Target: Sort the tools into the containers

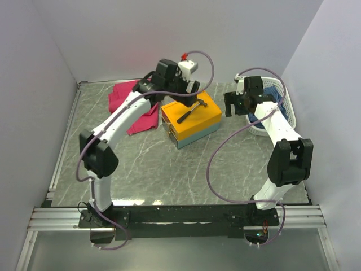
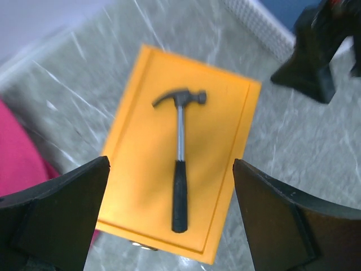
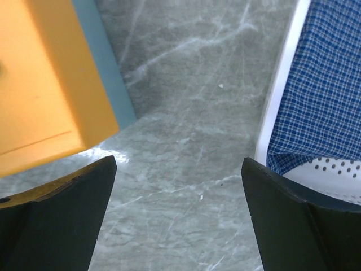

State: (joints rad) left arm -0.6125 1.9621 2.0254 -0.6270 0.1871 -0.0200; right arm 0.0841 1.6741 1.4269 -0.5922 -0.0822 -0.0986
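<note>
A black-handled steel hammer point(image 1: 190, 111) lies on the closed lid of the orange-yellow toolbox point(image 1: 172, 116) with a teal-grey base, mid table. In the left wrist view the hammer point(image 2: 179, 158) lies on the lid point(image 2: 141, 169) below my open, empty left gripper point(image 2: 169, 226). My left gripper point(image 1: 189, 97) hovers above the toolbox's far side. My right gripper point(image 1: 234, 106) is open and empty, above bare table between the toolbox point(image 3: 39, 84) and the white basket point(image 1: 287, 110). The basket's rim point(image 3: 279, 96) shows at right. Screwdrivers and pliers are out of view.
A magenta cloth point(image 1: 127, 99) lies left of the toolbox, under the left arm. A blue checked cloth point(image 3: 321, 84) fills the basket. Grey walls close in left, back and right. The table top is grey marble point(image 1: 169, 169).
</note>
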